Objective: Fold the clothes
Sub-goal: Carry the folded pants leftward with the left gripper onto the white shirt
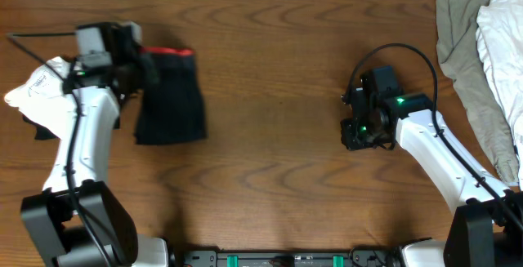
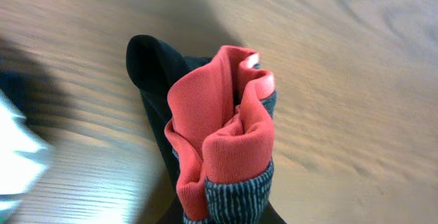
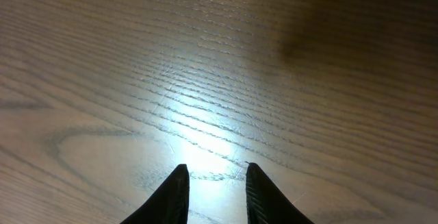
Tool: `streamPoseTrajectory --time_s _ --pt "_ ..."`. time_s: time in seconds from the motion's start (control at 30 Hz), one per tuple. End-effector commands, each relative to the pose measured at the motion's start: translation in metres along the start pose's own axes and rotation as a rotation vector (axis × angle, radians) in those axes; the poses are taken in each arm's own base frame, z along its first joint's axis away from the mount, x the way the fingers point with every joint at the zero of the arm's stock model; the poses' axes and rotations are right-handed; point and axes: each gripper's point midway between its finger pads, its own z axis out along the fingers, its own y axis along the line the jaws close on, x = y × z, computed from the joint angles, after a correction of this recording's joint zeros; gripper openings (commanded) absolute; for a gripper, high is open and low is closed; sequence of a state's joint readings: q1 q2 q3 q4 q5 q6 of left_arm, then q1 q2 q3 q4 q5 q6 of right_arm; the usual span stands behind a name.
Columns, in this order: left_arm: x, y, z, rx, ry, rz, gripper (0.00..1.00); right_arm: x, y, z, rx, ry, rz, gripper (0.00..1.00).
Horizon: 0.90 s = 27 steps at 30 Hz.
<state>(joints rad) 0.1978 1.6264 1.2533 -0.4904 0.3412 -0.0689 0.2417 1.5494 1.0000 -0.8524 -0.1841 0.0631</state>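
The clothes [image 1: 170,104], a pair of black trousers, hang from my left gripper over the table's left. Their red-orange waistband edge [image 1: 168,52] points to the far side. My left gripper [image 1: 137,64] is shut on that waistband end. In the left wrist view the bunched red-orange edge [image 2: 219,128] and the grey ribbed band [image 2: 238,195] fill the space at the jaws and hide the fingers. My right gripper [image 1: 356,133] hovers over bare wood at the right, well away from the trousers. It is open, with only table showing between its two black fingertips [image 3: 180,183].
A white shirt [image 1: 31,94] lies at the left edge beside my left arm. A heap of grey-beige and white garments [image 1: 482,46] fills the far right corner. Brown wooden table [image 1: 278,95] stretches between the two arms.
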Motion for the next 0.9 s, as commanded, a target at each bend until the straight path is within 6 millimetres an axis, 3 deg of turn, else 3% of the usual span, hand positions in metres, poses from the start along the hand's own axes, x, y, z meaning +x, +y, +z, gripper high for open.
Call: streamPoseTrajectory --time_s 0.0,0.17,0.33,0.67,0.87 --pt "-0.042 0.02 -0.033 -0.079 -0.128 0.027 0.06 0.003 0.003 0.002 -0.008 0.013 -0.01 0.26" --pt "-0.074 0.049 -0.059 -0.159 -0.22 -0.008 0.06 0.003 0.003 0.002 -0.008 0.015 -0.01 0.27" --pt "-0.088 0.085 -0.078 -0.256 -0.287 -0.067 0.06 0.004 0.003 0.002 -0.008 0.017 -0.01 0.26" --pt "-0.099 0.144 -0.105 -0.341 -0.378 -0.168 0.06 0.006 0.003 0.002 -0.008 0.025 0.002 0.27" --pt "-0.092 0.179 -0.101 -0.381 -0.363 -0.223 0.06 0.008 0.003 0.002 -0.007 0.033 0.008 0.27"
